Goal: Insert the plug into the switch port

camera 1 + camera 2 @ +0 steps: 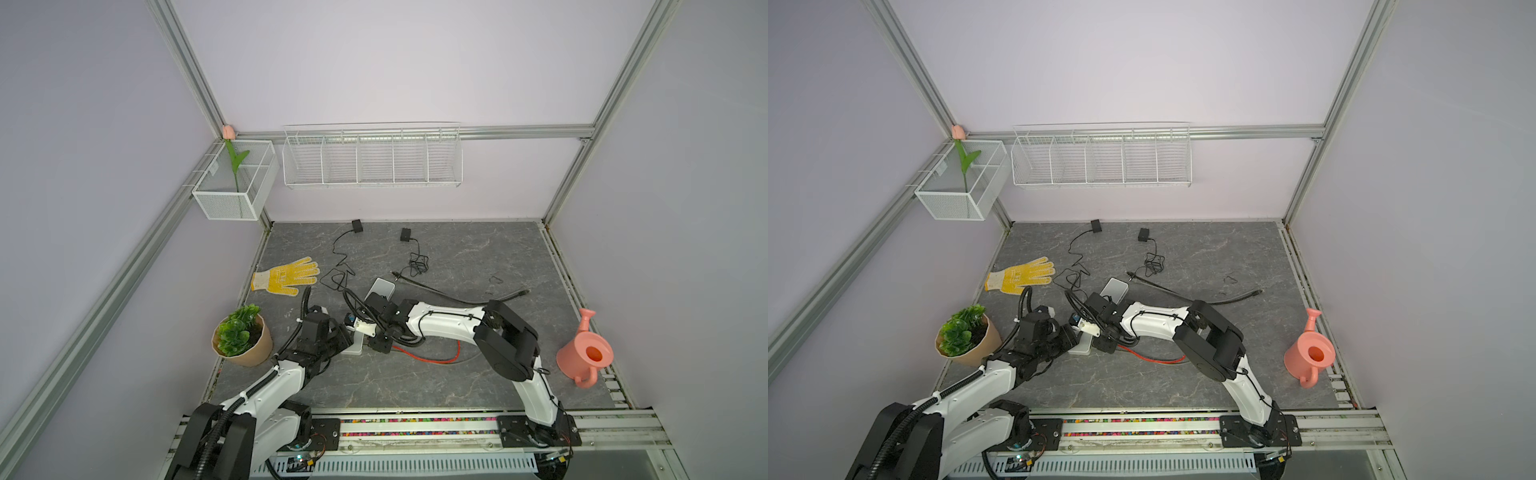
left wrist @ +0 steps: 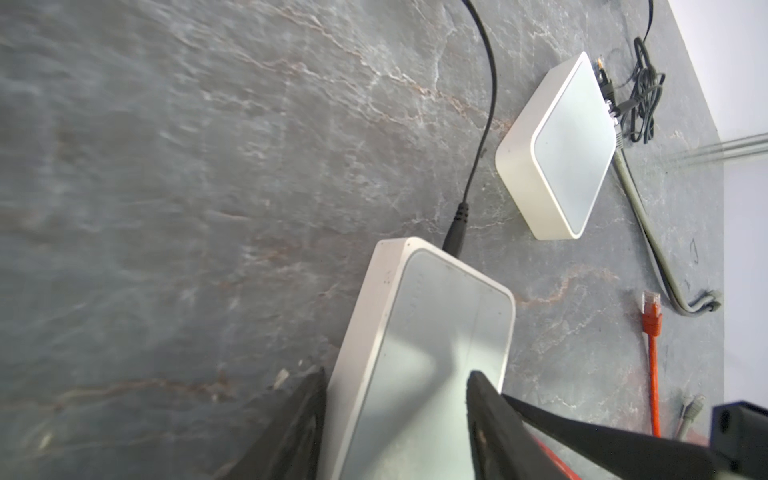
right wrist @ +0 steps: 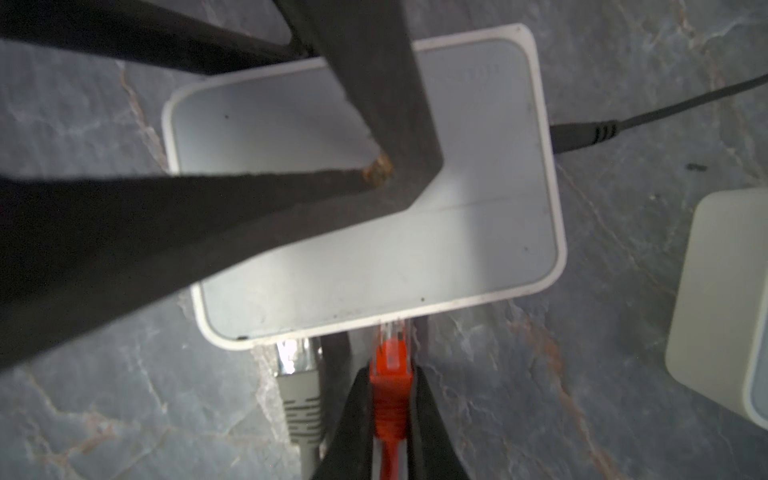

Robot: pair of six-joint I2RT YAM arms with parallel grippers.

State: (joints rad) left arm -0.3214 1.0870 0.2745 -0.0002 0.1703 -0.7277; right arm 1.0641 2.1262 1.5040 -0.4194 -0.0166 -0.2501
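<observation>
The white switch (image 3: pixel 478 249) lies flat on the grey table, and shows in both top views (image 1: pixel 355 345) (image 1: pixel 1080 347) between the two arms. My right gripper (image 3: pixel 390 374) is shut on the orange plug (image 3: pixel 391 349). The plug's clear tip sits at the switch's port edge, next to a grey plug (image 3: pixel 297 365) that is seated there. My left gripper (image 2: pixel 399 378) is open over the switch (image 2: pixel 415 324), with one finger against its side wall and the other above its top face. A black power lead (image 2: pixel 457 216) enters the switch's far end.
A second white box (image 1: pixel 382 287) lies just behind the switch. The red cable (image 1: pixel 436 360) loops to the right, ending in a loose orange plug (image 2: pixel 651 316). Black adapters with tangled leads (image 1: pixel 417 262), a yellow glove (image 1: pixel 286 276), a potted plant (image 1: pixel 243 336) and a pink watering can (image 1: pixel 586 353) stand around.
</observation>
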